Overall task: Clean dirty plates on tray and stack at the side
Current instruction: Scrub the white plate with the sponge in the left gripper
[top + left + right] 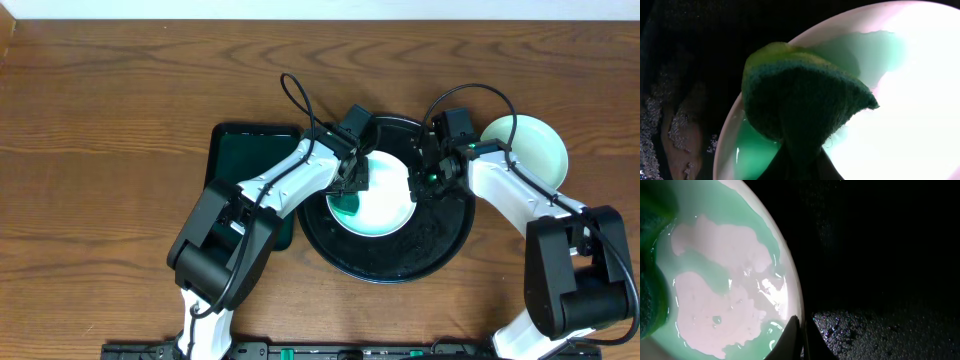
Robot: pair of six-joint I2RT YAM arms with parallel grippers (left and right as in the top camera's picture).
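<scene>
A white plate (378, 200) wet with green liquid lies on the round black tray (440, 245). My left gripper (352, 182) is shut on a green and yellow sponge (805, 97), which presses on the plate's left part (920, 110). My right gripper (418, 188) is shut on the plate's right rim (792, 287), one finger inside the rim and one outside (801, 332). Green liquid covers the plate in patches in the right wrist view. A second plate (528, 150), pale mint, rests on the table to the right of the tray.
A dark green rectangular tray (245, 160) lies left of the black tray, partly under my left arm. The black tray's floor (880, 330) is speckled with droplets. Brown wooden table (100, 150) surrounds everything.
</scene>
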